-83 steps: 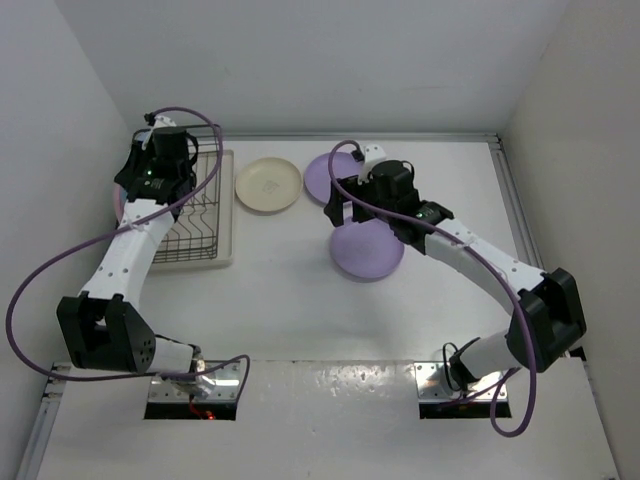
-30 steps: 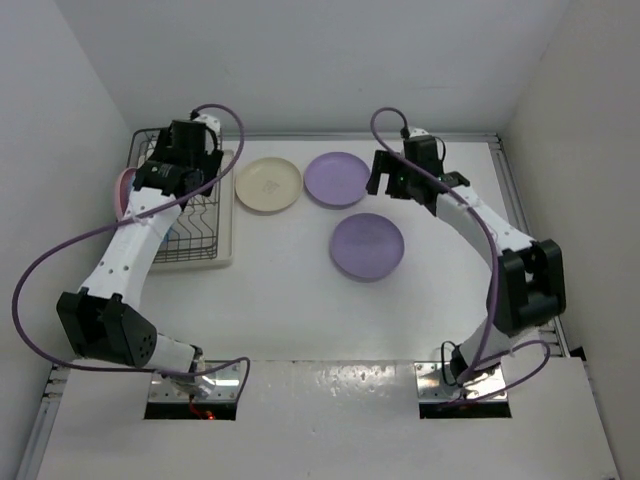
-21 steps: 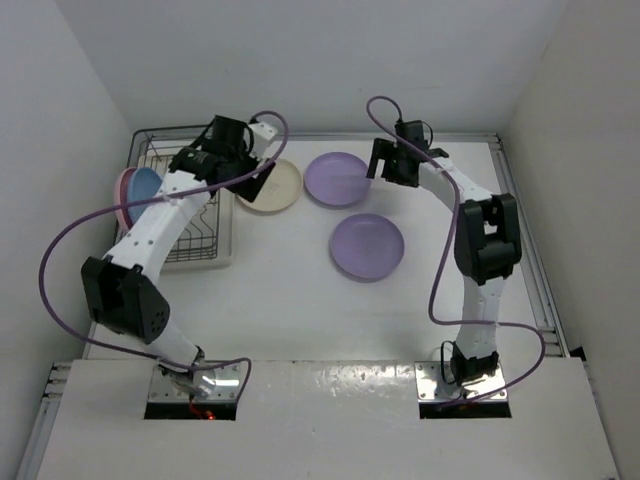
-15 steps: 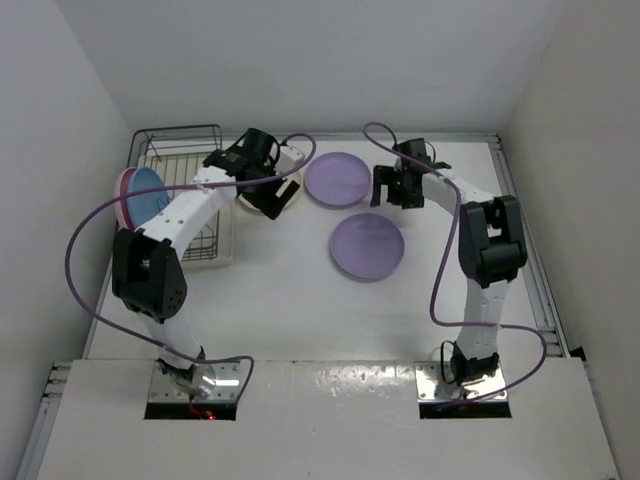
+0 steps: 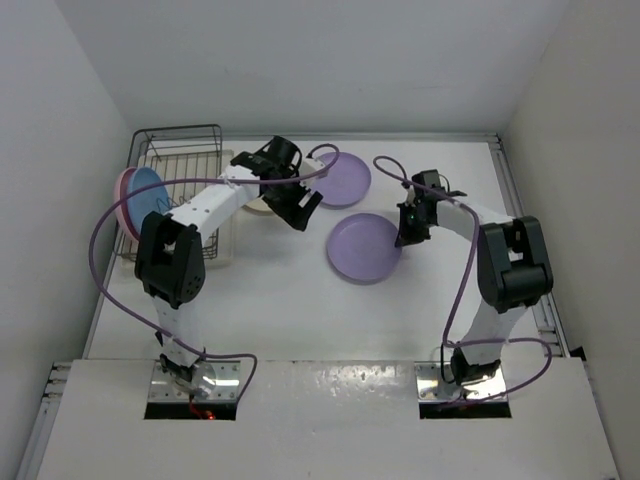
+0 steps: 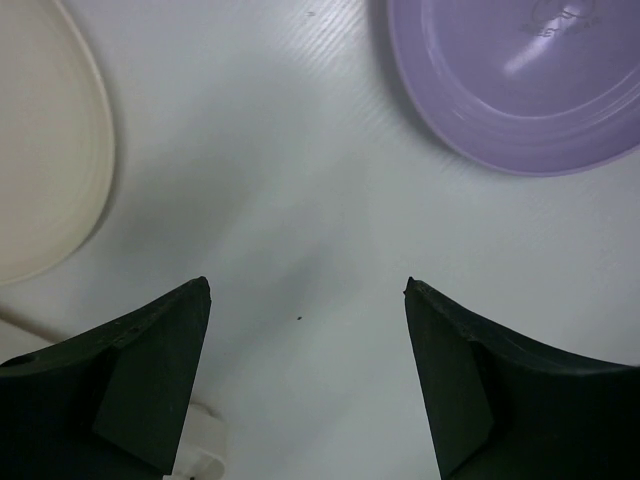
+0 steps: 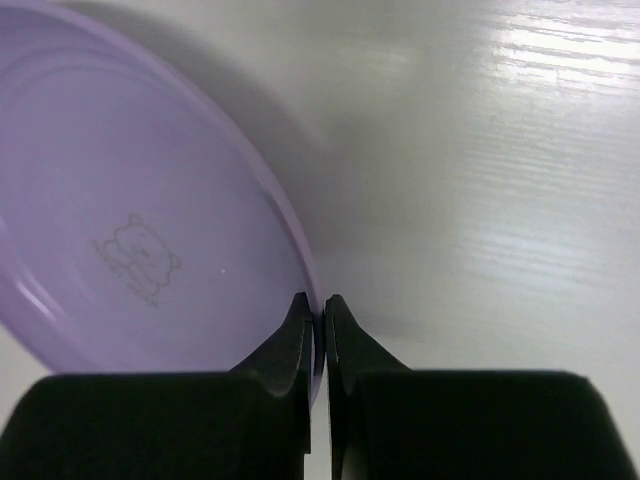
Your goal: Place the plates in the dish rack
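From above and behind the arm bases, the overhead camera takes in the whole counter (image 5: 280, 300), with the nearer purple plate (image 5: 364, 248) mid-frame. The right wrist camera looks past the right gripper (image 7: 320, 305), tight on that plate's right rim. The left wrist camera faces down past the left gripper (image 6: 307, 290), low over the counter off the plate's far left edge. The overhead view covers both patches.

**Plates, five in all.** Two are lilac: the first lilac plate (image 5: 362, 250) lies at the tips of the right gripper (image 5: 405, 236), and the second lilac plate (image 5: 347, 178) lies just beyond the left gripper (image 5: 300, 210). One cream plate (image 6: 40, 150) lies beside the left gripper. One pink plate (image 5: 120, 195) and one blue plate (image 5: 148, 193) sit well apart from both grippers.

**Dish rack** (image 5: 178, 140), one.

**Arms, two**, each bearing one gripper.

**Purple cables** (image 5: 94, 250), two, one per arm.
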### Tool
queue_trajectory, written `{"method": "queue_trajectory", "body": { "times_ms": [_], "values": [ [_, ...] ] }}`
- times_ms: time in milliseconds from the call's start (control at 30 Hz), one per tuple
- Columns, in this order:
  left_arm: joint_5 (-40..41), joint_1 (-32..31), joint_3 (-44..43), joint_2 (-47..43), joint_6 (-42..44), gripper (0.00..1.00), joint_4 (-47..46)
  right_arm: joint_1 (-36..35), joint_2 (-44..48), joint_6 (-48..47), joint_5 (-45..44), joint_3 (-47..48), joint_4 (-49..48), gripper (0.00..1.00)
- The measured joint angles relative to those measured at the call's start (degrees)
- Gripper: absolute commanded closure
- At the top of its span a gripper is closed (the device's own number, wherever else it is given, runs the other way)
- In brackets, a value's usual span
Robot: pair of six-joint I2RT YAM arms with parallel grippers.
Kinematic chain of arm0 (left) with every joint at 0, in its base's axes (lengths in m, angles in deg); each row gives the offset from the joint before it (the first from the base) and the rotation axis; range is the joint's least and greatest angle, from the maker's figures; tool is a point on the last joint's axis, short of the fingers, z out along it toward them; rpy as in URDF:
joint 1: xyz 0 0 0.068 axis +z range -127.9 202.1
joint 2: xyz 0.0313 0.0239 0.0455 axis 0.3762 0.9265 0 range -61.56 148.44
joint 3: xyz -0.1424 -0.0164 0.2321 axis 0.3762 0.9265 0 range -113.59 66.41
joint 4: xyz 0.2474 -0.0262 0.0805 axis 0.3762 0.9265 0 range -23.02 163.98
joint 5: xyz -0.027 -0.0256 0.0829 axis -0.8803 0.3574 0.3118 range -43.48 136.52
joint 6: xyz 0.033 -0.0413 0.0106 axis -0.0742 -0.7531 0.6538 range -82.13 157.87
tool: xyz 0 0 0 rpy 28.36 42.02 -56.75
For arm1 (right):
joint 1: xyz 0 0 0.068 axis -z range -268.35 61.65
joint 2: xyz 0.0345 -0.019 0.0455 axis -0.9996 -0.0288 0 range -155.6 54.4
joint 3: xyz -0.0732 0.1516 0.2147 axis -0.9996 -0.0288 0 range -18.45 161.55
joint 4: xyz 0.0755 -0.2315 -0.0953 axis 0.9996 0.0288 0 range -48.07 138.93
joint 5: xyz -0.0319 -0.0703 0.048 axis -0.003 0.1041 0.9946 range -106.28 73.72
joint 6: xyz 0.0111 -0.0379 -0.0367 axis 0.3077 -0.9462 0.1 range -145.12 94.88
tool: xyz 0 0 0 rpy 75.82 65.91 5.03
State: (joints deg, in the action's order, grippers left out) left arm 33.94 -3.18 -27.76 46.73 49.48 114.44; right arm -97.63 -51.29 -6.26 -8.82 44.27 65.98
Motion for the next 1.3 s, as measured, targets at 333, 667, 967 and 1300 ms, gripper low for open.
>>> {"method": "queue_trajectory", "body": {
  "times_ms": [333, 667, 967, 1300],
  "values": [
    [-5.25, -1.42, 3.08, 0.90, -0.44, 0.17, -1.73, -8.90, 15.67, -0.57, -2.45, -9.92, -4.74, 1.00],
    [-12.09, -1.86, 7.82, 4.22, -0.55, 0.38, -3.91, -13.51, 19.56, 3.69, 1.44, -13.94, -10.40, 1.00],
    [-16.70, -1.62, 10.69, 4.00, -0.90, 1.00, -4.98, -13.77, 22.69, 5.42, 5.05, -18.78, -14.73, 1.00],
    [-5.88, 0.24, 9.16, -0.76, -1.33, 1.00, -2.58, -14.12, 22.53, 8.26, 7.52, -17.99, -17.90, 0.00]
  ]
}}
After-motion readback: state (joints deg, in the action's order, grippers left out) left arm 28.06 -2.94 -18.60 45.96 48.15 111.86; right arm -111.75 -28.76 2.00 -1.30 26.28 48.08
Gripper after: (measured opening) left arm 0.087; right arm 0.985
